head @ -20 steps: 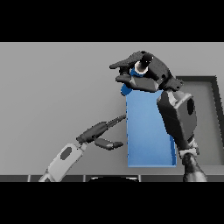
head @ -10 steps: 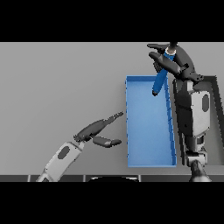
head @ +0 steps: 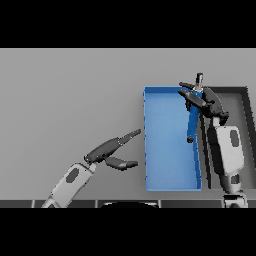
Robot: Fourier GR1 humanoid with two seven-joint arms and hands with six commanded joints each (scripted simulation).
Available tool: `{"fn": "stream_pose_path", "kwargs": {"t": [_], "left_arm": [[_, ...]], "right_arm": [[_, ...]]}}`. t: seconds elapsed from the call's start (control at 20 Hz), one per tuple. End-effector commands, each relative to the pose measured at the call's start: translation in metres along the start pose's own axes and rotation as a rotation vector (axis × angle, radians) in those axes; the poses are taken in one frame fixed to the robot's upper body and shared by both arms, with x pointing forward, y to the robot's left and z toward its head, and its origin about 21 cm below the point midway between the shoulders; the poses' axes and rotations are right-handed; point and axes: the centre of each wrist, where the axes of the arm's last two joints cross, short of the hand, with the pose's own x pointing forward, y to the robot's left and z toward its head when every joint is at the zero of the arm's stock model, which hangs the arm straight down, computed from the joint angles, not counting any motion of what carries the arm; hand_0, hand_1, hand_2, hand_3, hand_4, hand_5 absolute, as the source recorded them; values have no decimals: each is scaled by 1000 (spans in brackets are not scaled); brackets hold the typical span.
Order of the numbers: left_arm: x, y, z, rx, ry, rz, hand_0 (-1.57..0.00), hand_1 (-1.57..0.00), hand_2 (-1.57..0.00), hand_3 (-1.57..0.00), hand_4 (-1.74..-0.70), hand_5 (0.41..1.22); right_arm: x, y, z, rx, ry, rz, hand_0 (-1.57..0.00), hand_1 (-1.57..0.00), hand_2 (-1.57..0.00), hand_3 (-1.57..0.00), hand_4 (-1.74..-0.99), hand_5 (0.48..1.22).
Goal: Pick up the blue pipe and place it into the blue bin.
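Right hand (head: 204, 99) has dropped lower over the bin's 1 o'clock corner versus half a second back; fingers curled round the upper part of the blue pipe (head: 192, 120), gripping it; the pipe now hangs nearly vertical, tilted slightly, grey cap at the 12 o'clock end just above the hand, lower end down toward 6 o'clock along the inside of the bin's right wall; earlier it sat higher and leaned more; can't tell if the lower tip touches the floor of the bin.

Blue bin (head: 147, 145) sits at roughly 3 o'clock of the table (head: 65, 100), long axis running 12 to 6; only the pipe and the right hand's fingers show within its outline; position unchanged from before. Dark tray (head: 247, 130) just beside the bin at its 3 o'clock side; right forearm lies across it, coming up from 6 o'clock with the wrist bent toward 11.

Left hand (head: 112, 148) at about 7 o'clock, just left of the bin's wall, fingers straight and relaxed, thumb spread apart, holding nothing; same pose as earlier.
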Motion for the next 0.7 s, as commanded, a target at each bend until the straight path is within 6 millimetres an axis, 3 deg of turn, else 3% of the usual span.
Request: {"fn": "stream_pose_path", "kwargs": {"t": [0.0,0.15,0.25,0.3,0.35,0.45,0.5,0.65], "left_arm": [[0,-4,-1,-9,1,8,1,1,1,1,-827,471],[4,-5,-1,-9,0,9,1,1,1,1,-826,475],[3,-5,-1,0,4,7,1,1,1,1,-827,474],[5,-5,-3,3,4,5,1,1,1,1,-829,474],[5,-1,-3,9,10,3,1,1,1,1,-830,476],[6,0,-4,3,12,-1,1,1,1,1,-828,476],[5,0,-2,2,13,0,1,1,1,1,-828,476],[5,-3,-3,3,1,6,1,1,1,1,-829,477]], "right_arm": [[-10,3,2,3,35,8,-1571,-1571,-1571,-1178,-1569,1221],[-35,9,4,-13,146,40,-1571,-1571,-1571,-693,-1653,1205],[-45,9,4,-47,231,23,-1571,-1571,-1571,-1009,-1583,1199],[-49,11,1,-62,281,-8,-1465,-1382,-1333,-807,-1534,1190],[-52,9,0,-46,322,-15,-1172,-1106,-1066,-646,-1477,1178],[-54,9,-2,-44,396,-39,-749,-707,-682,-413,-1344,1172],[-57,12,-1,-29,418,-32,-599,-566,-545,-330,-1302,1182],[-54,17,4,55,426,171,-306,-289,-279,-169,-1215,1044]]}}
